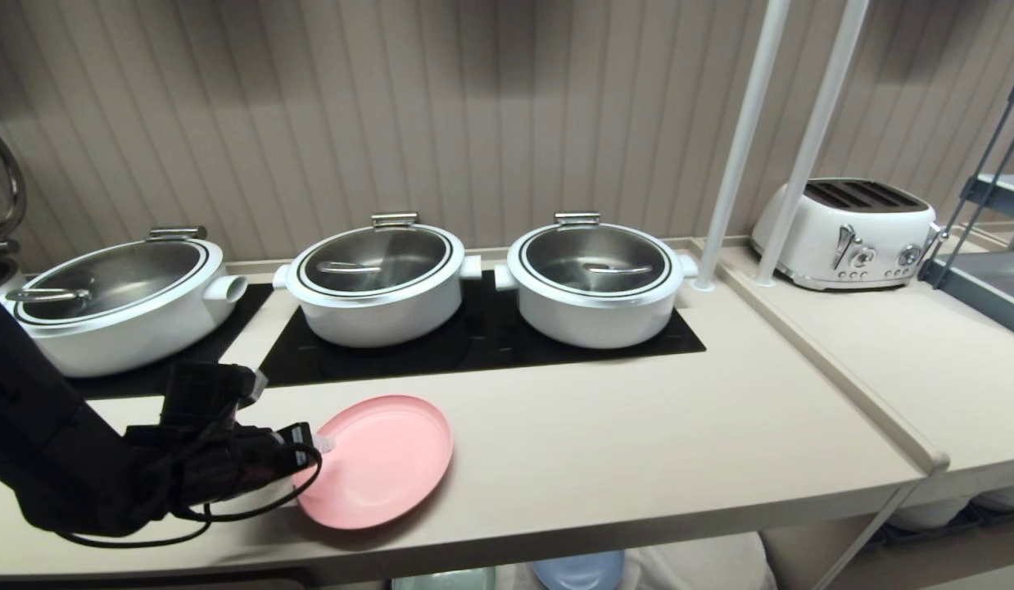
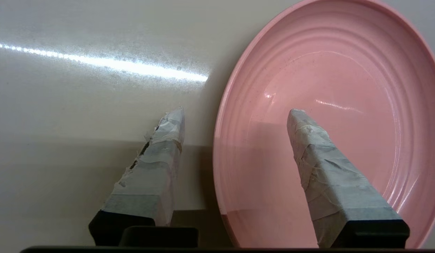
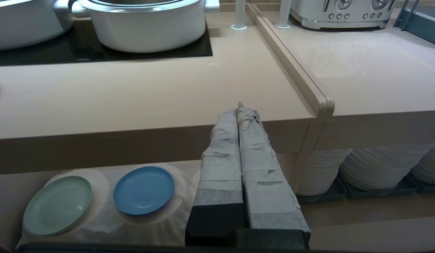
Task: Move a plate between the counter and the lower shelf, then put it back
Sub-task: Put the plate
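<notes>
We see the left gripper [image 1: 320, 443] low over the counter [image 1: 638, 434], at the near-left edge of the pink plate [image 1: 380, 459]. Its taped fingers [image 2: 157, 165] stand well apart, straddling the plate's rim: one finger is over the bare counter [image 2: 80, 123] beside the plate [image 2: 344, 88], the other over the plate's inside. We see a gap between each finger and the rim, so nothing is gripped. The plate lies flat on the counter, in front of the black hob panel [image 1: 474, 344] and the middle white pot [image 1: 376, 283].

The right gripper [image 3: 240, 109] hangs in front of the counter's edge, its two taped fingers pressed together on nothing. Below it, on the lower shelf [image 3: 108, 221], a mint-green plate [image 3: 57, 205] and a blue plate [image 3: 143, 189] lie side by side on white cloth.
</notes>
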Motion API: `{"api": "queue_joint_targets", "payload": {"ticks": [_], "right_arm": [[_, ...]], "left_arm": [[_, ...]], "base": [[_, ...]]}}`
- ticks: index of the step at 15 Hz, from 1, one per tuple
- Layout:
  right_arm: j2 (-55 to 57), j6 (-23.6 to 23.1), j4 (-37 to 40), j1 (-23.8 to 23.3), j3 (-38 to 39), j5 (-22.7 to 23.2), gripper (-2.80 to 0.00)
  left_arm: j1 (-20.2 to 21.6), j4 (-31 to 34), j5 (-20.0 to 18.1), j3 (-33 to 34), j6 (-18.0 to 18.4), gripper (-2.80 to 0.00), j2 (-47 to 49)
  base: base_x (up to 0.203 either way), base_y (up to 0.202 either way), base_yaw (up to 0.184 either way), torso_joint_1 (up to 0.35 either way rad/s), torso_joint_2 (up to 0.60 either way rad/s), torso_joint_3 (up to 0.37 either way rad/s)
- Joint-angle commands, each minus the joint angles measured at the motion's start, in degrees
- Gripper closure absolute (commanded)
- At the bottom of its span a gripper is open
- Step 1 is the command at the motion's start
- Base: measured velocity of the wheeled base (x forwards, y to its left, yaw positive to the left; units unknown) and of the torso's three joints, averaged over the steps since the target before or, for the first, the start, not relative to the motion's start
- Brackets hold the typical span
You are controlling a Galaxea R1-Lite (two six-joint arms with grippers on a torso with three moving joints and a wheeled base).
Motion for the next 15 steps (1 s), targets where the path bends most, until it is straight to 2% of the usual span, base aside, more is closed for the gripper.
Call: {"api": "queue_joint_targets", "payload": {"ticks": [1, 15], "right_arm": [[0.00, -0.02, 0.00, 0.02, 0.00, 0.01, 0.00], [0.00, -0.02, 0.00, -0.05, 0.00, 0.01, 0.00]], "left_arm": [[0.00, -0.82, -0.06, 0.02, -0.16, -2.80, -0.04], [0.61, -0.53, 1.26, 1.82, -0.16, -2.80, -8.29]], "base": [[0.000, 0.000, 0.000, 0.000, 0.00, 0.000], [0.000, 0.000, 0.000, 0.000, 0.00, 0.000]]}}
